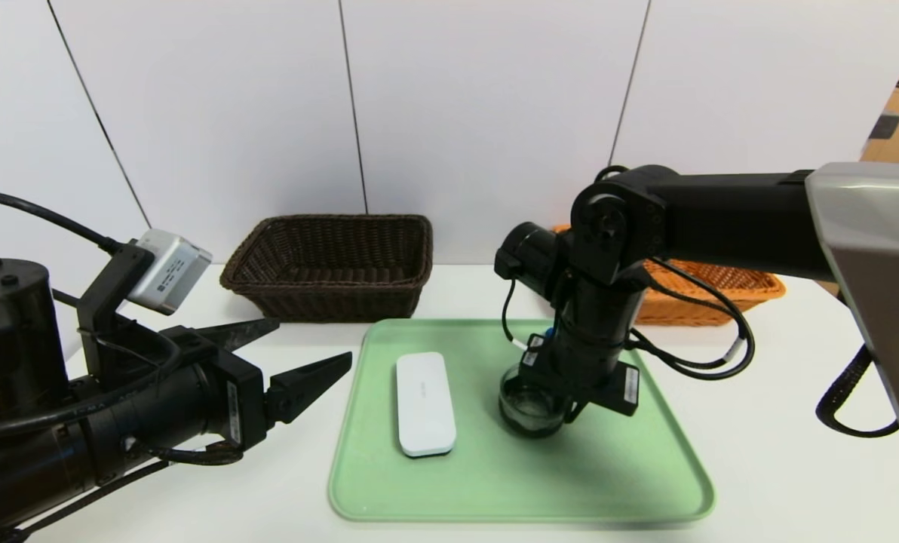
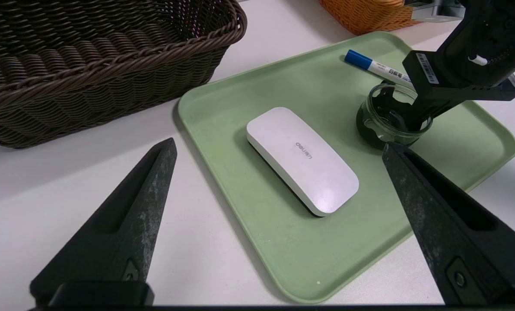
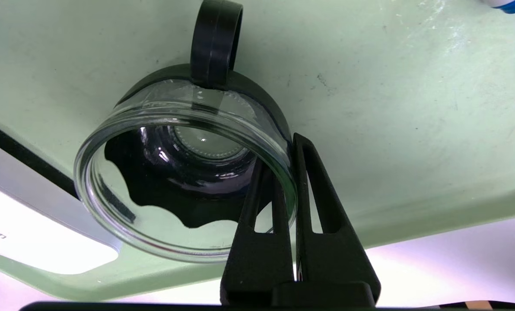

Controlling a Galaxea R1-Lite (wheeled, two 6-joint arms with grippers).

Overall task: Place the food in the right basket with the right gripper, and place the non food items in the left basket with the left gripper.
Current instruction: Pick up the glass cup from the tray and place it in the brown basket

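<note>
A clear glass jar (image 1: 529,411) with a black outer sleeve and handle stands on the green tray (image 1: 495,483). My right gripper (image 3: 283,155) is shut on the jar's (image 3: 110,207) rim, one finger inside the glass and one outside. A white case (image 1: 424,403) lies flat on the tray left of the jar. Behind the jar lies a white marker with a blue cap (image 2: 376,67). My left gripper (image 1: 312,341) hovers open over the table at the tray's left edge, pointing toward the case (image 2: 303,160). The food is out of view.
The dark brown left basket (image 1: 329,264) stands behind the tray's left corner. The orange-tan right basket (image 1: 721,290) sits at the back right, partly hidden by my right arm. A black cable loops beside the right arm.
</note>
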